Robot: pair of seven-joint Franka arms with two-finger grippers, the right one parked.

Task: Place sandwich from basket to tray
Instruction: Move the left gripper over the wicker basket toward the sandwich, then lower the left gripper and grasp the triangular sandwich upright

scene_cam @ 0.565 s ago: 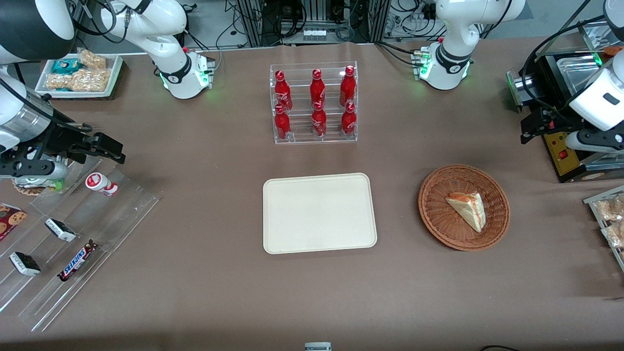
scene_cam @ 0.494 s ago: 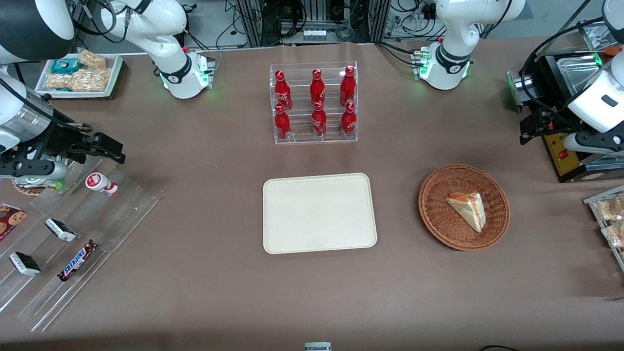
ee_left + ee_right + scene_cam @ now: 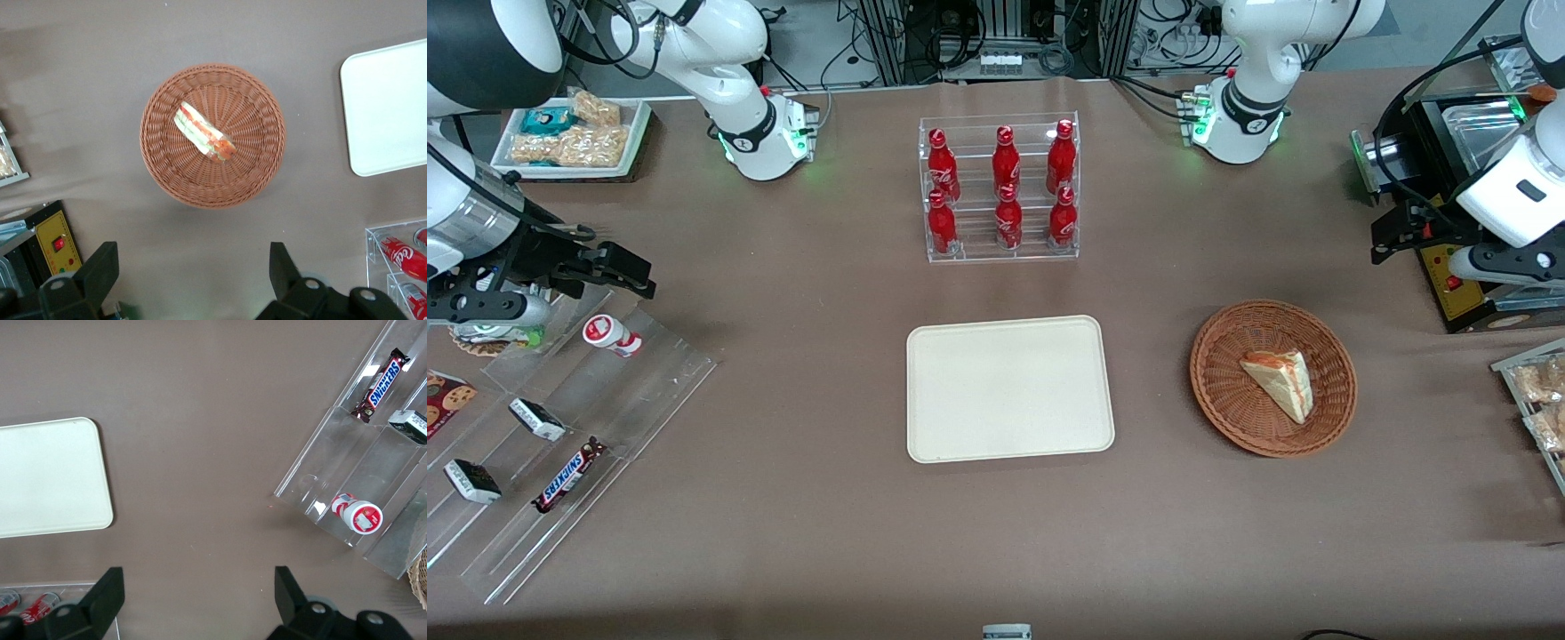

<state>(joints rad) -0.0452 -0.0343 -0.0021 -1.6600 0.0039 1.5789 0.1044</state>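
The sandwich (image 3: 1282, 380) is a wrapped white-bread wedge with orange and green filling, lying in the round wicker basket (image 3: 1213, 356). The cream tray (image 3: 1009, 388) lies flat beside the basket, toward the parked arm's end, with nothing on it. My left gripper (image 3: 1389, 238) hovers high above the table, farther from the front camera than the basket and toward the working arm's end. Its wrist view looks down on the sandwich (image 3: 203, 132), the basket (image 3: 160, 163) and a corner of the tray (image 3: 390, 113). The gripper (image 3: 192, 267) is open, with only bare table between its fingers.
A clear rack of red bottles (image 3: 1000, 187) stands farther from the camera than the tray. A black appliance with a yellow panel (image 3: 1449, 271) sits under the working arm. Snack packets (image 3: 1538, 391) lie at that table end. A stepped acrylic rack (image 3: 560, 427) holds snacks at the parked arm's end.
The left gripper has sunk very slightly. Sandwich, basket and tray have not moved.
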